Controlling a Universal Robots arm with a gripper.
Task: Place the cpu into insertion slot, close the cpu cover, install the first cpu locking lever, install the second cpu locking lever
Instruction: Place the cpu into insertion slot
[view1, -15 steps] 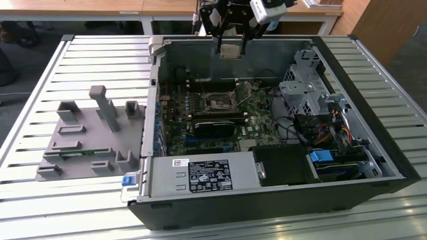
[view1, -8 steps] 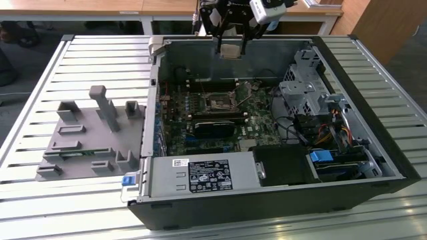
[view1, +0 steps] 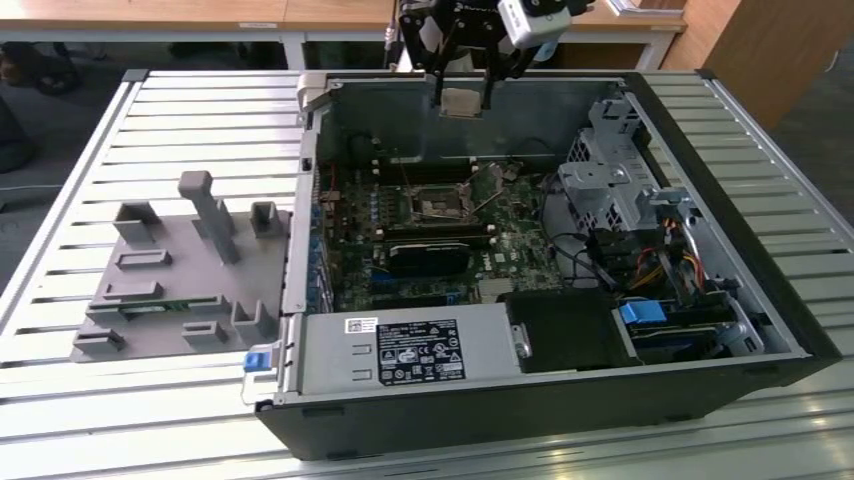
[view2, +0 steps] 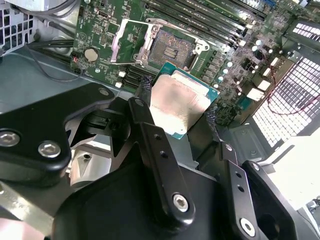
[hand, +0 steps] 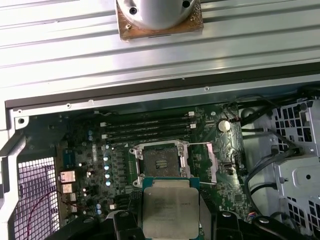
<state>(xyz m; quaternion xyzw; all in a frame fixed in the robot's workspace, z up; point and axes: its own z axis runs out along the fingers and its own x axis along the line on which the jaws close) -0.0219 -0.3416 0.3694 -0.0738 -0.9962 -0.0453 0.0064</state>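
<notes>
Pinching the cpu (hand: 170, 207) by opposite edges, the pincer (view2: 177, 100) holds it level, well above the insertion slot (hand: 162, 162), whose cpu cover (view2: 116, 46) stands open to receive it

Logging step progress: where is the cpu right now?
In the exterior view's upper middle, the cpu hangs clamped in the tool over the open computer case, apart from the insertion slot below.

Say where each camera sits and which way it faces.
Exterior view: off the arm, looking down into the open computer case; gripper holding the chip.
First wrist view: on the arm, looking past the chip at the socket.
Second wrist view: on the arm, behind its black fingers.
All three share chip and socket.
</notes>
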